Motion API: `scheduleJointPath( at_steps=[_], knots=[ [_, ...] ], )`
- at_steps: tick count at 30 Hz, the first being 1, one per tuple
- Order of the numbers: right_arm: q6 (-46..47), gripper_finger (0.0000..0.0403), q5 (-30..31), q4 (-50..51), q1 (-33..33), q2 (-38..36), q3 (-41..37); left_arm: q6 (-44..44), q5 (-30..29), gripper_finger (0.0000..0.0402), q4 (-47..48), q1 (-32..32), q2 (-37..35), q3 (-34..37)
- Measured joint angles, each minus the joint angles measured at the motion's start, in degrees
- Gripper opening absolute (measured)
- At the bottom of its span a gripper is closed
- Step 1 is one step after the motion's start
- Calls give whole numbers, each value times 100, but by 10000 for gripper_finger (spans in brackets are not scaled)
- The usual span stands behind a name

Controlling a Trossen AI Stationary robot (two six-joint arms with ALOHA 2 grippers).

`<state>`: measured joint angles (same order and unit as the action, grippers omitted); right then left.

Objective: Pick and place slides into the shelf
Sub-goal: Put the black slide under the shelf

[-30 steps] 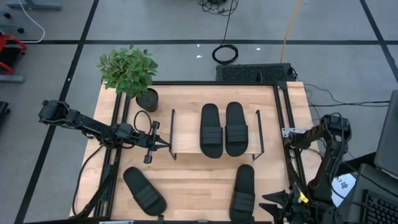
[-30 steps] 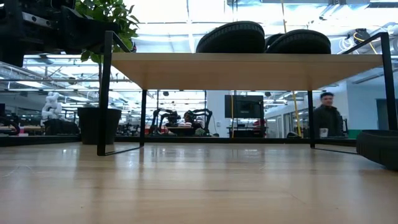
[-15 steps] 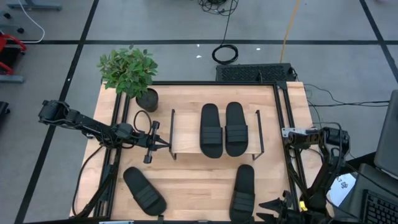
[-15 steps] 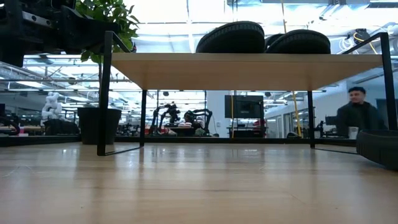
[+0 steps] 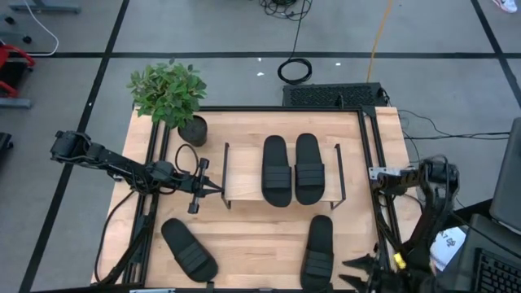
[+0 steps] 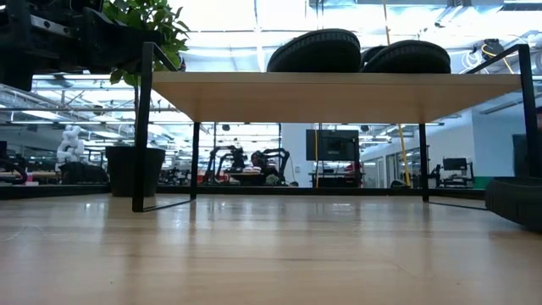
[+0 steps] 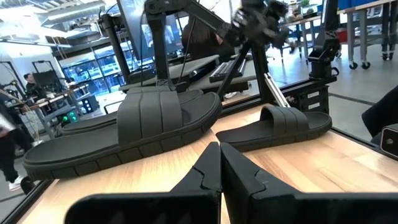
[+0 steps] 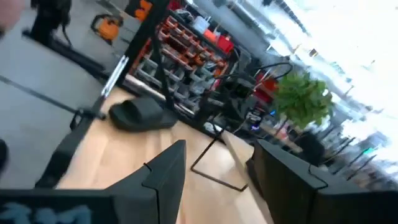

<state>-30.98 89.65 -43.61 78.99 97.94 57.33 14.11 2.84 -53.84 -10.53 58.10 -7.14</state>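
Observation:
Two black slides (image 5: 275,169) (image 5: 309,168) lie side by side, soles down, on the top board of the shelf (image 5: 244,175); they show from below in the low view (image 6: 313,51) (image 6: 408,55). A third slide (image 5: 188,248) lies on the table near the left, and a fourth (image 5: 318,252) near the right, its edge (image 6: 513,200) in the low view. My left gripper (image 5: 218,190) hovers just left of the shelf, shut (image 7: 219,163), pointing at the nearer shelf slide (image 7: 124,134). My right gripper (image 5: 352,273) is open (image 8: 221,168) at the table's near right corner, beside the fourth slide.
A potted plant (image 5: 169,94) stands at the far left corner of the table. Black rails (image 5: 368,163) run along the table's sides. Bare wood (image 5: 252,236) lies between the two table slides, in front of the shelf. Cables and equipment sit off the right edge.
My right arm has shifted slightly at the table's near right corner, first toward the near edge and then partly back. A person in the room behind has walked right to the edge of the low view. The slides, the shelf and my left arm have stayed put.

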Motion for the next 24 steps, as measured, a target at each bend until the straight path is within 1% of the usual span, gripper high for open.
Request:
scheduleJointPath(
  at_steps=[1, 2, 3, 4, 5, 6, 7, 9, 11, 12, 13, 15, 18, 21, 24],
  knots=[
    [-34, 173, 65, -101, 35, -203, -94, 7, 1, 3, -1, 0, 1, 0],
    [-108, 165, -93, -32, 62, -414, -223, 23, 2, 3, -15, -4, -1, 0],
    [-61, 156, 76, -169, 77, -557, -371, 37, 5, 3, -22, -12, 1, 0],
    [-41, 144, 59, -152, 92, -636, -545, 41, 5, 3, -29, -10, -1, 0],
    [-117, 131, -349, -149, 93, -950, -756, 61, 5, 3, -44, -10, 1, 0],
    [-246, 116, -261, -165, 128, -1267, -967, 97, 5, 3, -43, -10, -2, 0],
    [-345, 99, -422, -325, 172, -1473, -1065, 144, 11, 3, -52, -15, -3, -2],
    [-447, 64, -944, -320, 233, -1931, -1408, 189, 26, 3, -54, -15, -3, -2],
    [-501, 26, -1036, -177, 290, -2398, -1760, 271, 47, 3, -68, -26, 0, -6],
    [-552, 14, -1288, -236, 306, -2618, -1875, 269, 48, 3, -34, -25, -8, -4],
    [-613, 7, -1374, -271, 370, -2855, -2022, 271, 49, 3, -35, -27, -8, -4],
    [-649, 8, -1354, -316, 525, -3250, -2283, 312, 74, 3, -31, -38, -12, -7],
    [-666, 4, -1574, -242, 715, -3877, -2782, 450, 127, 3, -44, -47, 8, -7],
    [-618, 2, -2170, -293, 1038, -4541, -3190, 515, 163, 3, -14, -47, 12, -6],
    [-236, 1, -2394, -286, 1194, -5176, -3609, 525, 160, 3, -13, -43, 12, -6]
  ],
)
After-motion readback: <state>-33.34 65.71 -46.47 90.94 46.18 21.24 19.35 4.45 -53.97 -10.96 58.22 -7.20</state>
